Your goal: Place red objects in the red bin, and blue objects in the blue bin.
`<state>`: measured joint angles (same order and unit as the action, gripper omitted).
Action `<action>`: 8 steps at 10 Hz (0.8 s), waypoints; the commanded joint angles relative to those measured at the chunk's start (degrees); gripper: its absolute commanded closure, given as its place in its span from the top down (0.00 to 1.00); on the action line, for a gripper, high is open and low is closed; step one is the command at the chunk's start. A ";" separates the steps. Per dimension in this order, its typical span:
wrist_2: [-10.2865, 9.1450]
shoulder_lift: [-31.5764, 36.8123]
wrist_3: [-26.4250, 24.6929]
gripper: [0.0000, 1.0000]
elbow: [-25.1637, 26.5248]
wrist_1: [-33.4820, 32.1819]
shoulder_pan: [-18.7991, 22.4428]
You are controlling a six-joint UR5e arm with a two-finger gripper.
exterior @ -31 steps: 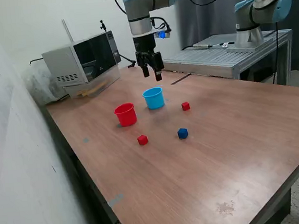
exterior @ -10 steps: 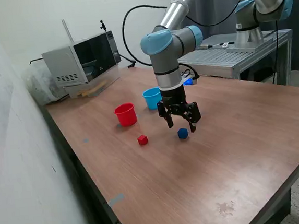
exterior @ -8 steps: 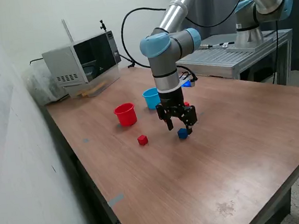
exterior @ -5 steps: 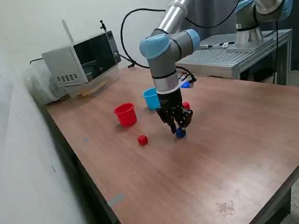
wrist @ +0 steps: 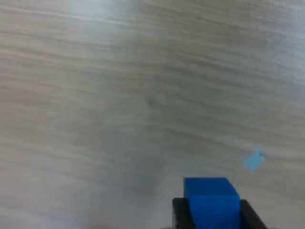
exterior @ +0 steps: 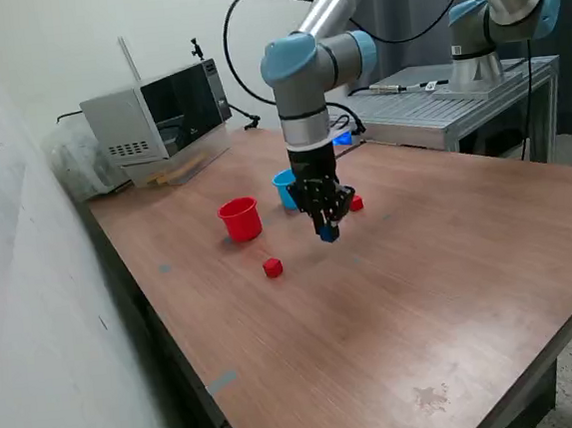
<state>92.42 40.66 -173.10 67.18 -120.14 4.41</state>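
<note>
My gripper (exterior: 328, 232) is shut on a dark blue cube (exterior: 328, 234) and holds it above the table, between the two red cubes. In the wrist view the blue cube (wrist: 211, 202) sits between my two fingertips, above bare wood. The light blue cup (exterior: 285, 187) stands just behind my arm, partly hidden by it. The red cup (exterior: 240, 219) stands to the exterior view's left of it. One red cube (exterior: 273, 267) lies in front of the red cup. Another red cube (exterior: 355, 203) lies to the exterior view's right of my gripper. A second blue cube is not visible.
A microwave-like box (exterior: 156, 121) stands at the table's back left in the exterior view. A metal bench (exterior: 437, 106) with a second arm (exterior: 494, 15) stands behind the table. A small light blue mark (wrist: 253, 160) lies on the wood in the wrist view.
My gripper came down from above the blue cup, closed on the blue cube on the table, and has lifted it up and toward the cups.
</note>
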 commanded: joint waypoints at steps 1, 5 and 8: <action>3.10 7.13 -2.93 0.00 3.56 0.34 -3.25; 9.25 14.18 -8.74 0.00 8.58 12.52 -10.01; 11.37 15.51 -9.27 0.00 12.63 13.17 -16.34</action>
<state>102.55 55.64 -182.05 78.45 -107.68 -9.12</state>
